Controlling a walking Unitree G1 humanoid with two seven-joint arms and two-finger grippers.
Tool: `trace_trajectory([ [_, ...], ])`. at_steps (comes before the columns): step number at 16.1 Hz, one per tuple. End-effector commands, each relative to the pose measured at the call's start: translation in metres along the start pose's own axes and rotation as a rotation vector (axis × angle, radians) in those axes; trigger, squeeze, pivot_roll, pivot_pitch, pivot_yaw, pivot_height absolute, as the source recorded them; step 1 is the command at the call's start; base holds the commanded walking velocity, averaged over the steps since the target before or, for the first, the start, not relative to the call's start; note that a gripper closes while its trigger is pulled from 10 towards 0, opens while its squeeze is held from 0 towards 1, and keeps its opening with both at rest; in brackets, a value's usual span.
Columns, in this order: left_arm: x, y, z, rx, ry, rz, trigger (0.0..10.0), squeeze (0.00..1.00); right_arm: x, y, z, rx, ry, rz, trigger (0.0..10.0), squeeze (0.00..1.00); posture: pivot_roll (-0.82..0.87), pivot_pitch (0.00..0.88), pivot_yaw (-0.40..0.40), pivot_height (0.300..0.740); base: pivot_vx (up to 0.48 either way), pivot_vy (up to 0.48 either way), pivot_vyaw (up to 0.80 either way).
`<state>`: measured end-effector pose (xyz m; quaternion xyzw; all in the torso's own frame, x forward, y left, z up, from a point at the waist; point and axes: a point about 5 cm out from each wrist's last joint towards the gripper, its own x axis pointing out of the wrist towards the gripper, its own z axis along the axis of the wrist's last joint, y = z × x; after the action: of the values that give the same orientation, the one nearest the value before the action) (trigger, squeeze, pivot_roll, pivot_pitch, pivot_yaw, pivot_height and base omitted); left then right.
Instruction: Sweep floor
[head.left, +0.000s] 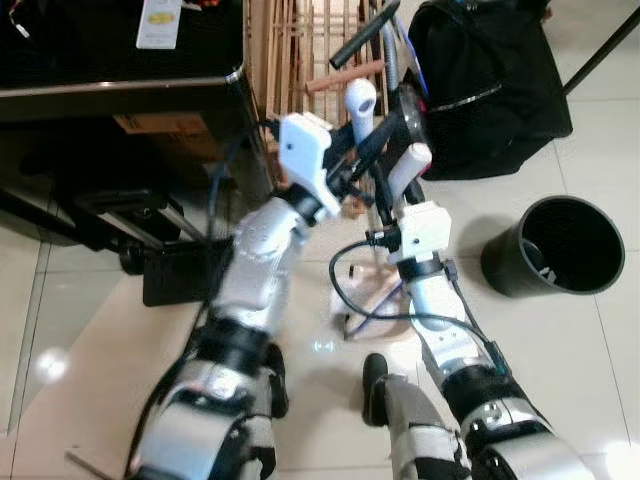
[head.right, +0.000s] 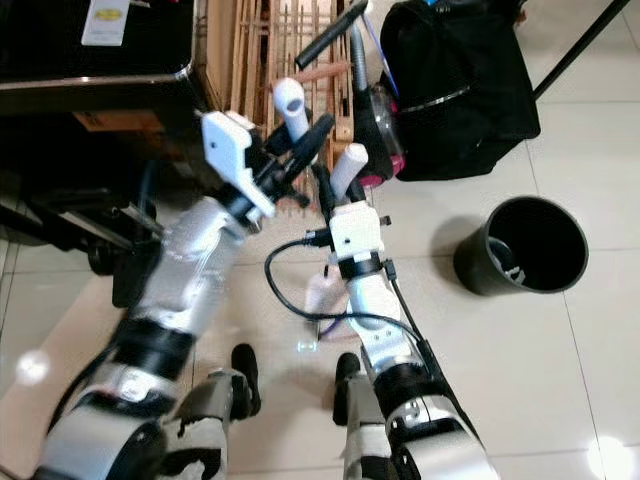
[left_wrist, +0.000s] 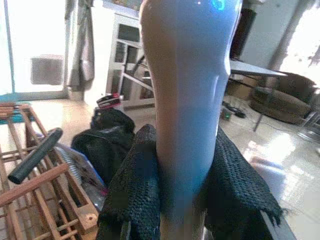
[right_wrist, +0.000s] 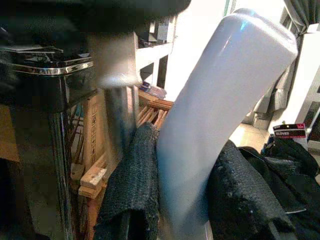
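- Tiled floor (head.left: 560, 350), bin (head.left: 553, 246) on robot's right.
- L claw (head.left: 352, 152) clamps upper handle (head.left: 360, 104); R claw (head.left: 390, 190) clamps lower handle (head.left: 411, 166).
- Both handles near upright; head w/ floor below R arm.

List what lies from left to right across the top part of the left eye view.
Dark table with a white card on it → wooden rack → left tool and right tool, each shut on a white handle → black bag → black bin, lower down on the floor.
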<state>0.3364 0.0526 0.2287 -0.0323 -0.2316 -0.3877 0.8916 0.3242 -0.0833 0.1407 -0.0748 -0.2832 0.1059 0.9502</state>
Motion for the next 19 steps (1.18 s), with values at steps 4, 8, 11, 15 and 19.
trace_trajectory([
  [4,-0.019,0.013,0.035,0.046,0.009,-0.113,10.0,0.0,-0.028,-0.005,-0.031,0.03,0.196,-0.024,10.0,0.0,0.19,0.394,0.03,0.74,0.0,0.0,0.0],
  [8,-0.036,0.029,0.054,0.096,0.03,-0.064,10.0,0.0,-0.035,-0.013,-0.033,0.04,0.203,-0.05,10.0,0.0,0.19,0.35,0.018,0.74,0.0,0.0,0.0],
  [11,-0.047,0.022,0.019,0.168,0.132,-0.029,10.0,0.0,-0.041,-0.009,-0.034,0.089,0.207,-0.064,10.0,0.0,0.16,0.35,0.016,0.74,0.0,0.0,0.0],
  [15,-0.041,0.008,-0.023,0.209,0.197,0.028,10.0,0.0,-0.049,0.0,-0.032,0.123,0.201,-0.06,10.0,0.0,0.09,0.376,0.026,0.74,0.0,0.0,0.0],
  [19,-0.028,-0.003,-0.055,0.247,0.193,0.066,10.0,0.0,-0.054,0.013,-0.024,0.164,0.179,-0.042,10.0,0.0,0.01,0.414,0.037,0.74,0.0,0.0,0.0],
])
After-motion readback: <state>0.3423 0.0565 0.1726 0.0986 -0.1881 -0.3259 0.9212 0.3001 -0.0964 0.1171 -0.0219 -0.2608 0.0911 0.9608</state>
